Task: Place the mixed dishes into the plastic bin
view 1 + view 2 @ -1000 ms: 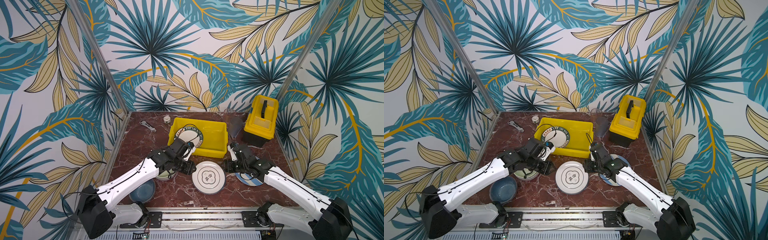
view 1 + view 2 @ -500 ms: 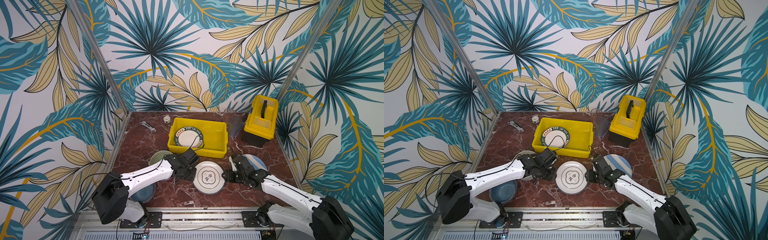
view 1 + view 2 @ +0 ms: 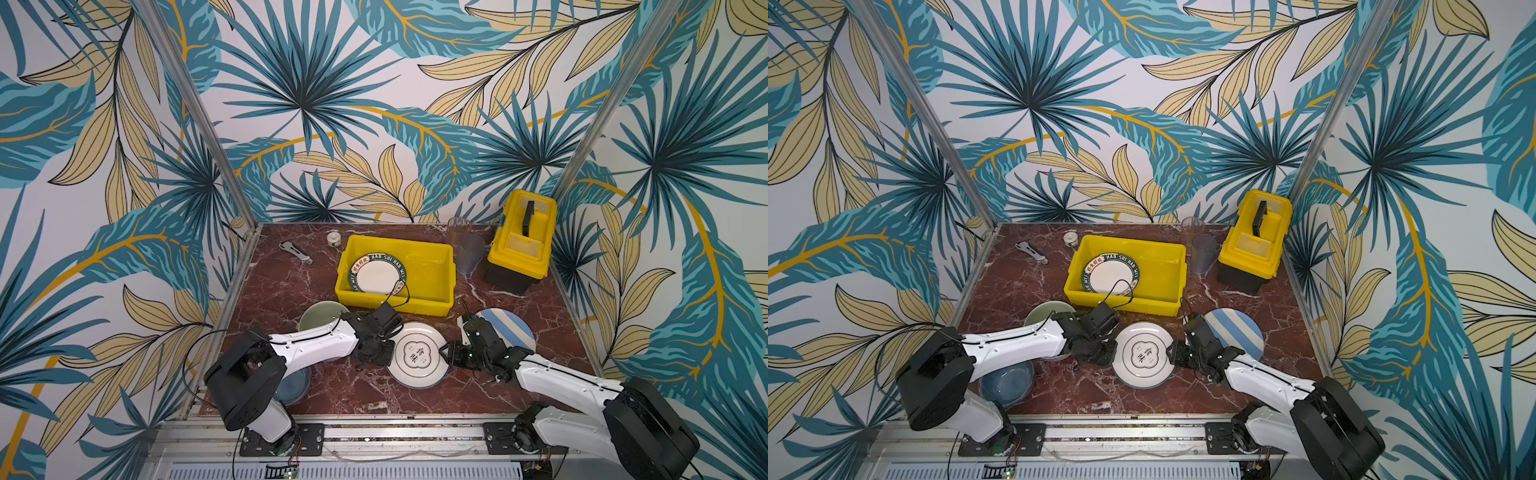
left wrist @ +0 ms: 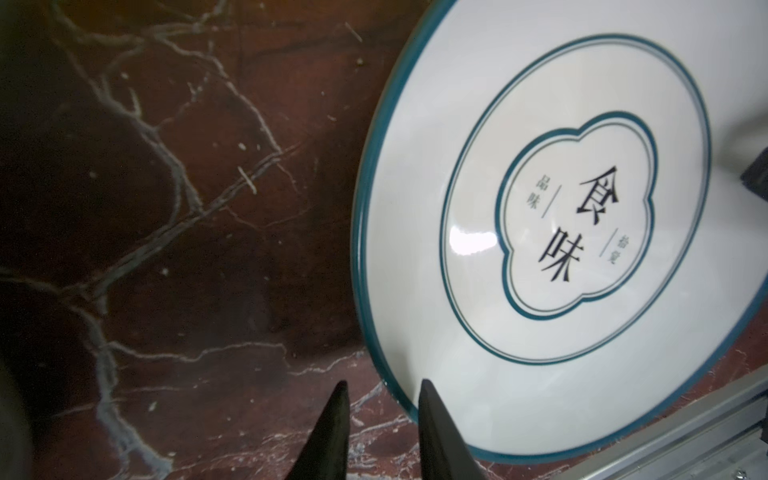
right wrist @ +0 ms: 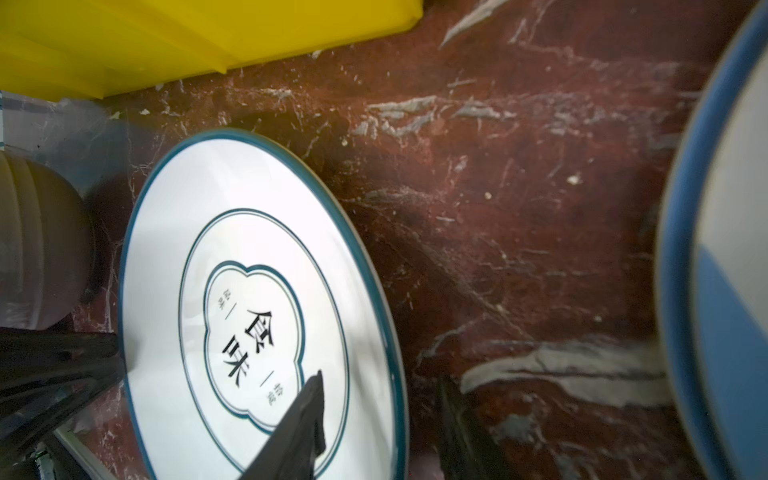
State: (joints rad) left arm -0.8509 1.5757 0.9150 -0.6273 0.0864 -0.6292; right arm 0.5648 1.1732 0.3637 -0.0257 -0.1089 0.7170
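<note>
A white plate (image 3: 417,355) (image 3: 1142,355) with a teal rim and printed characters lies flat on the marble in front of the yellow plastic bin (image 3: 399,243) (image 3: 1129,246). My left gripper (image 3: 388,348) (image 4: 382,399) is open at its left edge. One finger is over the plate (image 4: 540,208), the other over the table, the rim between them. My right gripper (image 3: 446,353) (image 5: 380,395) is open astride the opposite rim of the plate (image 5: 232,232). A lettered plate (image 3: 377,274) lies in the bin. The striped plate (image 3: 509,330), green bowl (image 3: 322,316) and blue bowl (image 3: 297,384) sit on the table.
Two clear tumblers (image 3: 469,253) (image 3: 457,226) stand between the bin and the yellow toolbox (image 3: 521,237) at the back right. A wrench (image 3: 295,252) and a tape roll (image 3: 333,237) lie at the back left. The metal front rail (image 4: 685,432) runs close in front of the plate.
Both arms came almost straight down to the white plate. Both pairs of jaws have narrowed.
</note>
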